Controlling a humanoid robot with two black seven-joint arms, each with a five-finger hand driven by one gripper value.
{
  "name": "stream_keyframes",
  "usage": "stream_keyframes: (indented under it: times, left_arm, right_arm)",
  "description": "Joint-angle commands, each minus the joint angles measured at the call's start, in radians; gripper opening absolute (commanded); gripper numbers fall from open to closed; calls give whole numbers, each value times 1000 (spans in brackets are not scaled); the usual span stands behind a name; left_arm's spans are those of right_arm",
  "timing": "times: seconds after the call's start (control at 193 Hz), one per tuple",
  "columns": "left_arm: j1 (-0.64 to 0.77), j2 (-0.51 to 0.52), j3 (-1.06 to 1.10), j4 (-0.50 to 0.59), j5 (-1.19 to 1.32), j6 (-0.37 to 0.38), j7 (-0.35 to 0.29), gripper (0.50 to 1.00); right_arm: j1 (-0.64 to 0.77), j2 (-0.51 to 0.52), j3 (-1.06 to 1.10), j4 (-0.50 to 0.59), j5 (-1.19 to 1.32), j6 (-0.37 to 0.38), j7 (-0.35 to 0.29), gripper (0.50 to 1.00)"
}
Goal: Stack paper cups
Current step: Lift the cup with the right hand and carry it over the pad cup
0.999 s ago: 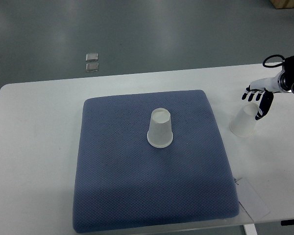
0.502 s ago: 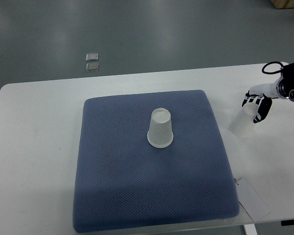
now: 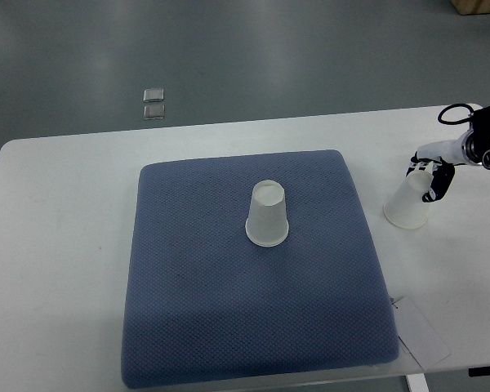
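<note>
Cups unstacked; grasp of the second cup at its onset.
Outer paper cup (image 3: 407,207) stands inverted on the white table (image 3: 65,245), its upper wall touching the right hand's (image 3: 431,175) fingers (image 3: 438,184), which curl around the far side; whether they grip it cannot be told. Centre cup (image 3: 267,215) stands inverted on the blue mat (image 3: 196,310), well apart from the fingers. Lifting and stacking remain.

White counter (image 3: 65,245) carrying a blue mat and paper items.
The blue mat (image 3: 229,327) lies well left of the hand (image 3: 433,175); an upturned paper cup (image 3: 407,203) stands at the hand; a paper slip (image 3: 422,331) lies nearer the camera.
</note>
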Motion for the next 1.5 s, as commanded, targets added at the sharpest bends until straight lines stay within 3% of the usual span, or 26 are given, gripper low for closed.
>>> stream_keyframes:
  times: [0.0, 0.264, 0.45, 0.688, 1.061, 1.495]
  left_arm:
    - [0, 0, 0, -1, 0, 0, 0, 1000]
    - [0, 0, 0, -5, 0, 0, 0, 1000]
    - [0, 0, 0, -7, 0, 0, 0, 1000]
    - [0, 0, 0, -7, 0, 0, 0, 1000]
    - [0, 0, 0, -7, 0, 0, 0, 1000]
    - [0, 0, 0, -8, 2, 0, 0, 1000]
  right_arm:
    - [24, -3, 5, 8, 3, 11, 8, 592]
    - [231, -106, 55, 74, 3, 232, 8, 592]
    - [485, -172, 52, 135, -20, 407, 1, 592]
    - [651, -186, 41, 173, -44, 407, -1, 594]
    - [669, -169, 48, 196, -44, 407, -2, 596]
    - [668, 36, 60, 204, 12, 407, -2, 596]
